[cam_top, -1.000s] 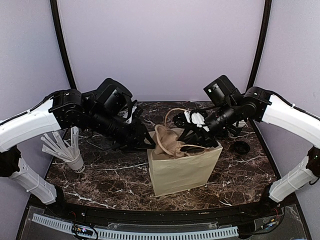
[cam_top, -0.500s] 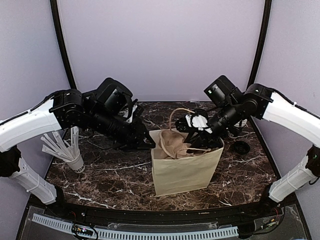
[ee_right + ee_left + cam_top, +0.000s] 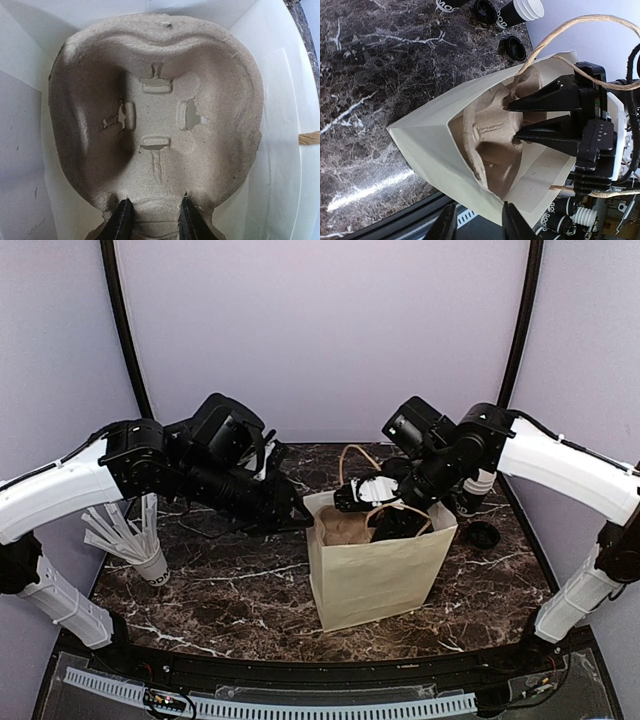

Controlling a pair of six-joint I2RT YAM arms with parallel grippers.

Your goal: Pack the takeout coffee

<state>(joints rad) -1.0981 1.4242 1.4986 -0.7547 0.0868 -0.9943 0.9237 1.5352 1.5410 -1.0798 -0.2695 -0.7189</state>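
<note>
While the right gripper (image 3: 154, 221) stood clamped on the narrow middle of the tan moulded-pulp tray (image 3: 160, 100), that tray sat inside the open mouth of the cream handled paper bag (image 3: 375, 575), its edges close to the bag's white walls with only slim room on either side. The left gripper (image 3: 479, 226) hung at the bag's left rim, fingers narrowly apart; whether they pinched the paper could not be told. A twine handle (image 3: 355, 455) arched over the far rim. The bag stood upright mid-table on dark white-veined marble (image 3: 220, 590), with open surface before it, a white cup of paper-wrapped sticks (image 3: 150, 562) well to the left and a round black plastic lid (image 3: 485, 534) near its right. Behind, pale lilac walls (image 3: 320, 330) closed the space.
</note>
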